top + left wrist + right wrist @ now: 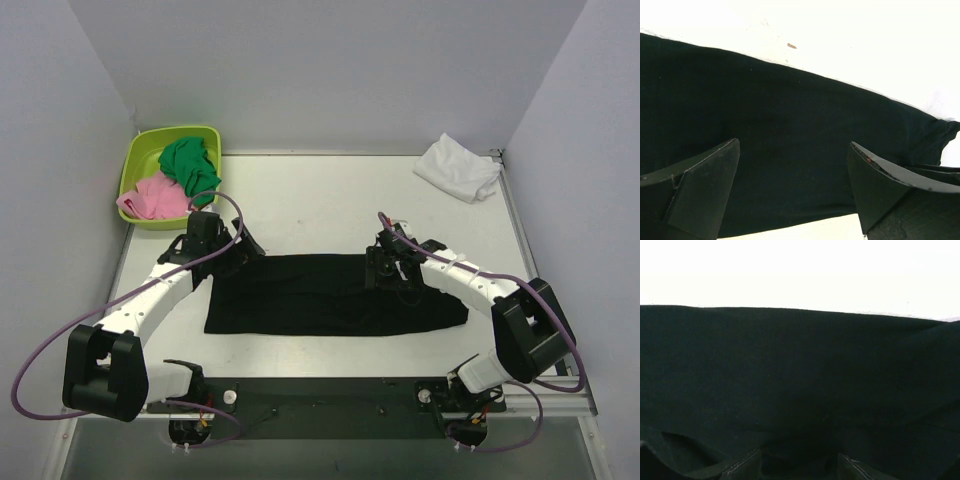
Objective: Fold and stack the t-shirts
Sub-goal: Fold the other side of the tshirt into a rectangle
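Note:
The black t-shirt (330,295) lies on the table as a long flat band, and it fills the left wrist view (790,115) and the right wrist view (800,365). My left gripper (238,245) (794,144) hovers open over the band's far left corner, with nothing between its fingers. My right gripper (390,275) (799,455) is pressed down on the band's far edge right of centre. Its jaws are still well open, only now closing on a bunched fold of the black cloth. The white t-shirt (458,168) lies crumpled at the back right corner.
A lime-green tub (135,160) at the back left holds a green cloth (190,160) and a pink cloth (152,198). Grey walls close in the table on the left, right and back. Purple cables loop out from both arms.

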{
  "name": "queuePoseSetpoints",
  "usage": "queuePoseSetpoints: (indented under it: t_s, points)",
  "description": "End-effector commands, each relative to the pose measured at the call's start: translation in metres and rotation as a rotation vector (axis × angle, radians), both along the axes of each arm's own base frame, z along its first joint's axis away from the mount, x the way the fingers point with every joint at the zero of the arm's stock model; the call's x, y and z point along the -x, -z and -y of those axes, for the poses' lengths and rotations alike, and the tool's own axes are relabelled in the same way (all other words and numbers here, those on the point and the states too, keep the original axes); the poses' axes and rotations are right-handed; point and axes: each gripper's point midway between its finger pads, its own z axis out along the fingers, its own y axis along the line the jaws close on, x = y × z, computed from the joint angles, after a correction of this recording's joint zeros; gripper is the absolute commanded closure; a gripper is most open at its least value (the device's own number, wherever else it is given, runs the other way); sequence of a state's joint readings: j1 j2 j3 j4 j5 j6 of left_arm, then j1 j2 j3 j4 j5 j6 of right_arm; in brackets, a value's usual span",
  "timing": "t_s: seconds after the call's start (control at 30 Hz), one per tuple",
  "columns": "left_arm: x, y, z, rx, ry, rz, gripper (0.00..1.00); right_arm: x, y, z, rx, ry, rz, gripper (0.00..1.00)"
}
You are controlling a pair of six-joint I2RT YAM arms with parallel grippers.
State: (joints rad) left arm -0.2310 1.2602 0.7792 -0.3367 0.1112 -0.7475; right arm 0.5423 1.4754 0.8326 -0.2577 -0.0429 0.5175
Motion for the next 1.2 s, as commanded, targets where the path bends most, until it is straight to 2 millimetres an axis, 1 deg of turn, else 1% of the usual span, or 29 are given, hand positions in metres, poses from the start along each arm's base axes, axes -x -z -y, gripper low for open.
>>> queuePoseSetpoints:
  t_s: [0.0, 0.07, 0.1, 0.17, 0.2, 0.27, 0.3, 0.37, 0.5, 0.53, 0.57, 0.67, 0.7, 0.77, 0.8, 0.93, 1.0, 1.03, 1.07, 1.1, 1.13, 1.17]
  points:
    - [-0.001, -0.007, 0.0, 0.012, 0.011, 0.029, 0.03, 0.003, -0.008, 0.009, 0.022, 0.005, 0.026, 0.46]
    - [-0.001, -0.008, 0.001, 0.014, 0.011, 0.031, 0.03, 0.004, -0.007, 0.01, 0.024, 0.006, 0.026, 0.53]
    - [-0.001, -0.007, 0.001, 0.014, 0.013, 0.031, 0.02, 0.005, -0.006, 0.011, 0.027, 0.007, 0.024, 0.58]
    - [0.0, -0.008, 0.001, 0.015, 0.013, 0.032, 0.02, 0.007, -0.005, 0.013, 0.029, 0.01, 0.02, 0.64]
    - [0.0, -0.008, 0.001, 0.015, 0.013, 0.034, 0.03, 0.007, -0.005, 0.013, 0.028, 0.013, 0.02, 0.72]
    - [0.0, -0.01, 0.001, 0.016, 0.011, 0.038, 0.02, 0.01, -0.005, 0.014, 0.026, 0.016, 0.016, 0.81]
    - [0.0, -0.01, 0.001, 0.015, 0.012, 0.039, 0.03, 0.011, -0.005, 0.014, 0.027, 0.016, 0.013, 0.91]
    - [0.001, -0.011, 0.001, 0.017, 0.013, 0.041, 0.03, 0.014, -0.006, 0.015, 0.027, 0.021, 0.012, 1.0]
    - [0.001, -0.013, 0.0, 0.019, 0.01, 0.045, 0.03, 0.024, -0.008, 0.012, 0.025, 0.011, 0.006, 1.0]
    - [0.001, -0.014, 0.001, 0.021, 0.013, 0.05, 0.03, 0.024, -0.01, 0.015, 0.043, 0.018, 0.022, 1.0]
    - [0.001, -0.014, 0.001, 0.021, 0.013, 0.05, 0.03, 0.031, -0.011, 0.011, 0.046, -0.003, 0.024, 1.0]
    - [0.002, -0.016, 0.001, 0.026, 0.011, 0.054, 0.03, 0.041, -0.016, 0.009, 0.054, -0.008, 0.038, 1.0]
    - [0.003, -0.014, 0.001, 0.026, 0.011, 0.051, 0.03, 0.048, -0.015, 0.004, 0.055, -0.021, 0.038, 1.0]
    - [0.003, -0.016, 0.001, 0.029, 0.012, 0.06, 0.03, 0.054, -0.017, 0.003, 0.066, -0.026, 0.046, 1.0]
    - [0.004, -0.016, 0.001, 0.03, 0.013, 0.06, 0.02, 0.061, -0.015, -0.002, 0.07, -0.051, 0.044, 1.0]
    - [0.004, -0.017, 0.002, 0.034, 0.017, 0.067, 0.02, 0.077, -0.009, -0.012, 0.081, -0.069, 0.028, 1.0]
    - [0.005, -0.017, 0.002, 0.036, 0.019, 0.065, 0.03, 0.083, -0.002, -0.014, 0.107, -0.075, 0.013, 1.0]
    - [0.006, -0.018, 0.003, 0.037, 0.02, 0.068, 0.03, 0.088, 0.0, -0.018, 0.118, -0.096, 0.011, 0.98]
    - [0.006, -0.018, 0.002, 0.037, 0.02, 0.069, 0.02, 0.091, 0.005, -0.018, 0.137, -0.092, -0.007, 0.9]
    - [0.006, -0.017, 0.003, 0.037, 0.023, 0.068, 0.03, 0.093, 0.007, -0.02, 0.149, -0.1, -0.011, 0.77]
    - [0.007, -0.018, 0.002, 0.035, 0.025, 0.07, 0.02, 0.096, 0.006, -0.02, 0.172, -0.112, -0.005, 0.7]
    - [0.007, -0.017, 0.002, 0.035, 0.023, 0.069, 0.02, 0.097, 0.007, -0.021, 0.187, -0.11, -0.008, 0.52]
